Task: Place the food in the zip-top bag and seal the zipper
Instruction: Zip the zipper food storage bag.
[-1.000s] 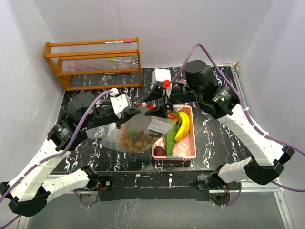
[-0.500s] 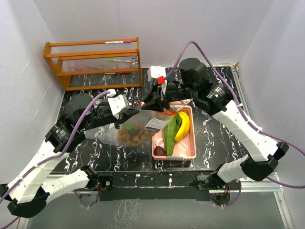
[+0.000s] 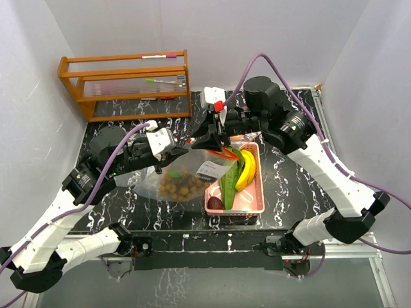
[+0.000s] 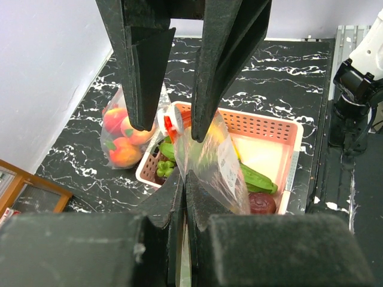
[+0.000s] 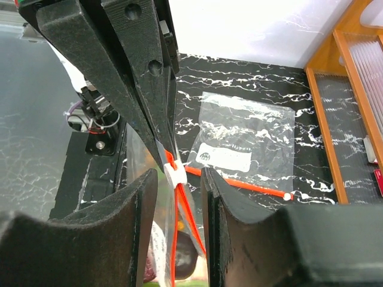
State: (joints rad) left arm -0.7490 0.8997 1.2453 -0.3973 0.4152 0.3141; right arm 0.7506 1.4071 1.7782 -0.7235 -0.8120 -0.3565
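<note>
Wooden rack: stood well behind and to the left of the pink basket, against the far wall. Spare zip-top bag: flat and clear, with a white label and a red strip; lay on the black marbled table left of the basket, on the rack's side; seen clearly only from the right wrist. Left gripper: hung just left of the basket's far corner, jaws pressed together and pinching the upper film of the zip-top bag. That bag hung in the air left of and partly over the basket, with its mouth lifted towards the far corner. It held a tan bunch of longans and carried a white label. Right gripper: stood over the basket's far left corner, facing the left gripper. Its jaws were parted on either side of the white slider on the red zipper, with a gap showing beside the slider. Basket contents: one dark purple fruit at the near left corner; a green cucumber lengthwise in the middle; yellow bananas just right of it. Second clear bag: held orange and red round fruits and lay just beyond the basket's far end; seen clearly only from the left wrist.
</note>
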